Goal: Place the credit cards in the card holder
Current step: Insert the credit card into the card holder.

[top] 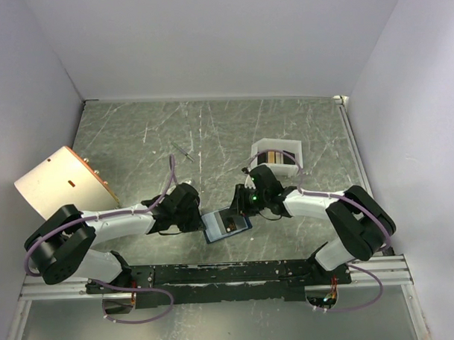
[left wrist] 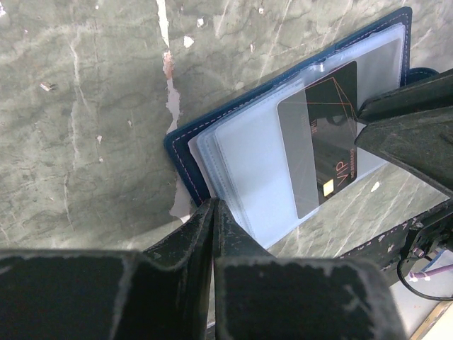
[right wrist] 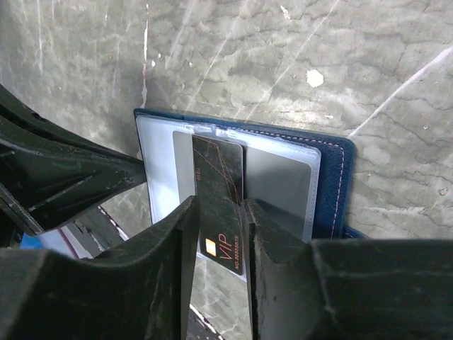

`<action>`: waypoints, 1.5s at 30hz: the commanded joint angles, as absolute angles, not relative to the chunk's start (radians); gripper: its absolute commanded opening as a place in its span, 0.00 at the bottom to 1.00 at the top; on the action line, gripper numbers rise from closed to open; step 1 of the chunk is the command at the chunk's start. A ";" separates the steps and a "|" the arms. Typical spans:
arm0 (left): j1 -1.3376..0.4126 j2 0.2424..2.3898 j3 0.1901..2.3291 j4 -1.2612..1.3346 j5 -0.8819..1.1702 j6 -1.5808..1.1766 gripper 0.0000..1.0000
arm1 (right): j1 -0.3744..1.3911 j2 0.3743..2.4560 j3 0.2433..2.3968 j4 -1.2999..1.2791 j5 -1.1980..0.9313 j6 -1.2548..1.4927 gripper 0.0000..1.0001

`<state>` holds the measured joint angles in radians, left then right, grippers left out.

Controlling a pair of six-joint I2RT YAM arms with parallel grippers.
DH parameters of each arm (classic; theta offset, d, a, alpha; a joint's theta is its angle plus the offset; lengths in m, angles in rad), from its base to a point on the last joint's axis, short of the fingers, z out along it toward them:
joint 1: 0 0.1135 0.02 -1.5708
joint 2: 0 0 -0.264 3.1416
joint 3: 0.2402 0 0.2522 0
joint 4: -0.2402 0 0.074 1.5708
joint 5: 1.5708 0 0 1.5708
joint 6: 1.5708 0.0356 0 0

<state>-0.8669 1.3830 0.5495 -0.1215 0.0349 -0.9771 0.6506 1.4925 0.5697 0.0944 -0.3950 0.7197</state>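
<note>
The dark blue card holder (top: 227,224) lies open on the table between my two grippers, its clear pockets up. It also shows in the left wrist view (left wrist: 185,152) and the right wrist view (right wrist: 333,177). My right gripper (right wrist: 219,205) is closing on the long edges of a black VIP credit card (right wrist: 219,177). The card's far end sits inside a clear pocket, and it also shows in the left wrist view (left wrist: 325,134). My left gripper (left wrist: 214,204) is shut, its tip at the middle of the holder's left edge. More credit cards (top: 275,158), tan and dark, lie in the white tray.
The white tray (top: 295,149) stands just behind my right gripper (top: 241,203). A beige fan-shaped board (top: 63,183) leans at the left wall. A small thin object (top: 184,151) lies on the marbled table further back. My left gripper (top: 195,212) is beside the holder's left edge.
</note>
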 commanded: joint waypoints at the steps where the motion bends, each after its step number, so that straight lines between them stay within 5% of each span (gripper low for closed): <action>1: -0.875 1.399 0.538 -0.116 0.056 -0.973 0.14 | 0.667 1.479 0.577 0.056 -0.385 0.701 0.29; 17: -0.875 1.399 0.536 -0.082 0.072 -0.983 0.14 | 0.731 1.502 0.580 0.114 -0.398 0.734 0.27; 26: -0.876 1.386 0.536 -0.086 0.079 -0.988 0.14 | 0.732 1.430 0.627 -0.013 -0.295 0.682 0.40; 45: -0.874 1.388 0.533 -0.064 0.089 -0.988 0.14 | 0.756 1.519 0.637 0.043 -0.315 0.700 0.48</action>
<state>-0.8677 1.3895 0.5323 -0.0708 0.0769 -0.9920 0.7391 1.5009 0.6285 0.0269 -0.3080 0.6991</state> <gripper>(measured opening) 0.139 0.475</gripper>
